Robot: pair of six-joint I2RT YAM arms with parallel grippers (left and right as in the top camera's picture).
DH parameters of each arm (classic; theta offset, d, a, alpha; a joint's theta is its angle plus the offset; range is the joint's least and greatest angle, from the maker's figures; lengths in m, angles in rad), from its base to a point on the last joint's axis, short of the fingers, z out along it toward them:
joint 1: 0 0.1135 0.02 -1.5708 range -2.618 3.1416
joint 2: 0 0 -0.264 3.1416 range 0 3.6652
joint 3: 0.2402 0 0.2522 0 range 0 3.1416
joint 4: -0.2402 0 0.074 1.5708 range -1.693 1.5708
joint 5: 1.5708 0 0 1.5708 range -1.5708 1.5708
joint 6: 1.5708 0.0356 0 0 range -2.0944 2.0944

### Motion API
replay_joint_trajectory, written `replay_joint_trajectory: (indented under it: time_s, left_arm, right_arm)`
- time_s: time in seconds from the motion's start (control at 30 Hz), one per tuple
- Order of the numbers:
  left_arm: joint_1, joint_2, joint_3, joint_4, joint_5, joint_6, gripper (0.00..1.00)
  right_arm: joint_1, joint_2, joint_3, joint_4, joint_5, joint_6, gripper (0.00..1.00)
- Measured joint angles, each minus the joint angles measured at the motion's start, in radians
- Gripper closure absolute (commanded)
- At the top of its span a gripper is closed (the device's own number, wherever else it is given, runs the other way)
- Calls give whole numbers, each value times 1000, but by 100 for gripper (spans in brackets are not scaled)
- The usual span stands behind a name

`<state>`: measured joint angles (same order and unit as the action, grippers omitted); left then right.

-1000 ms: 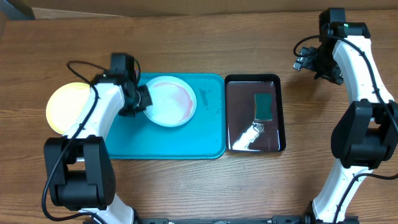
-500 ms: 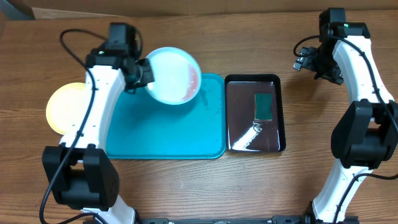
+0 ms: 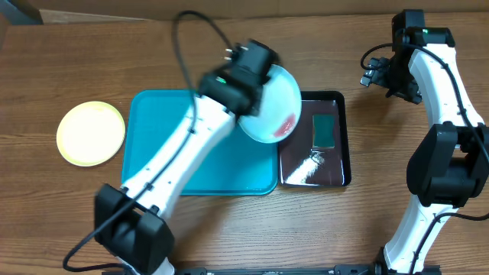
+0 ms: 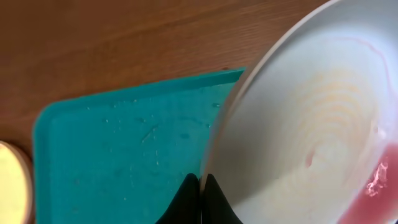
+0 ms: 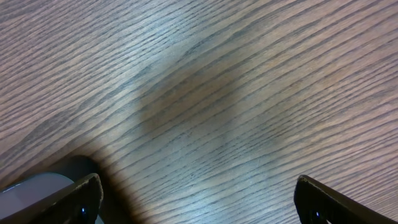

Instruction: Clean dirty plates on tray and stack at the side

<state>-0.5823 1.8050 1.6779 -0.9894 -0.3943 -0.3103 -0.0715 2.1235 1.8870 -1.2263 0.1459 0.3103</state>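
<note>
My left gripper (image 4: 200, 182) is shut on the rim of a white plate (image 3: 271, 107), which hangs tilted above the right edge of the turquoise tray (image 3: 164, 153) and the left edge of a black pan. A reddish smear (image 3: 284, 124) lies at the plate's low side and shows pink in the left wrist view on the white plate (image 4: 311, 124). A yellow-green plate (image 3: 90, 132) rests on the table left of the tray. The tray (image 4: 124, 149) surface carries small droplets. My right gripper (image 5: 199, 196) stands open over bare wood at the far right (image 3: 378, 74).
The glossy black pan (image 3: 336, 164) sits right of the tray, with a green rectangular sponge (image 3: 324, 130) and a wet glare inside. A cardboard edge (image 3: 92, 17) runs along the back left of the table.
The left arm lifted the white plate from the tray's back middle and swung it right, tilting it over the tray's right edge and the black pan. The right arm stayed still.
</note>
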Motion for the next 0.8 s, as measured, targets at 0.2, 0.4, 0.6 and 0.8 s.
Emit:
replay_joint_trajectory:
  time_s: [0.2,0.4,0.6,0.8]
  left_arm:
    - [-201,0,0,-2,-299,0,96]
    - [-392,0,0,7,-645,5,96]
    - [-540,0,1,122,-972,42,96]
    - [-590,0,5,277,-1089,176,96]
  right_arm:
    - [0,0,0,0,0,0,0]
    - [0,0,0,0,0,0,0]
    - [0,0,0,0,0,0,0]
    - [0,0,0,0,0,0,0]
